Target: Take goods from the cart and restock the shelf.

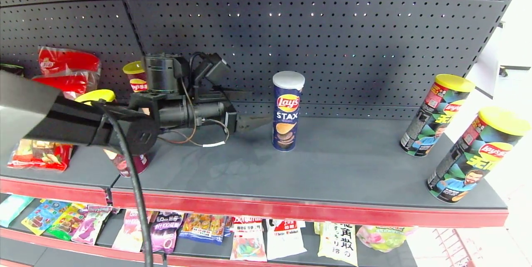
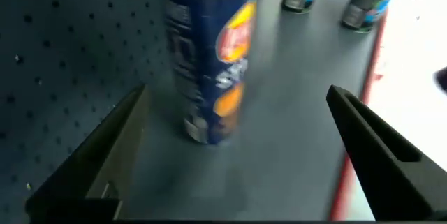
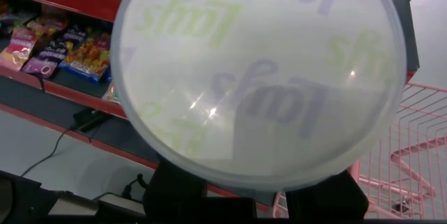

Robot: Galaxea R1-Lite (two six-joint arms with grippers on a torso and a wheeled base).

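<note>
One can [image 1: 286, 111] is shelved, the left hand [image 2: 236, 95] open beside it; a second can [image 3: 258, 77], grasped by the right hand [image 3: 251, 203], is yet to be placed.

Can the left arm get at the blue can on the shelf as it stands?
Probably yes: the left gripper is open, facing the upright blue can, with bare shelf between them.

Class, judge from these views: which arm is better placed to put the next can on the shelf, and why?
Right, probably. The right end effector holds a clear-lidded can, whereas the left end effector stands open and empty beside the blue chip can on the shelf.
</note>
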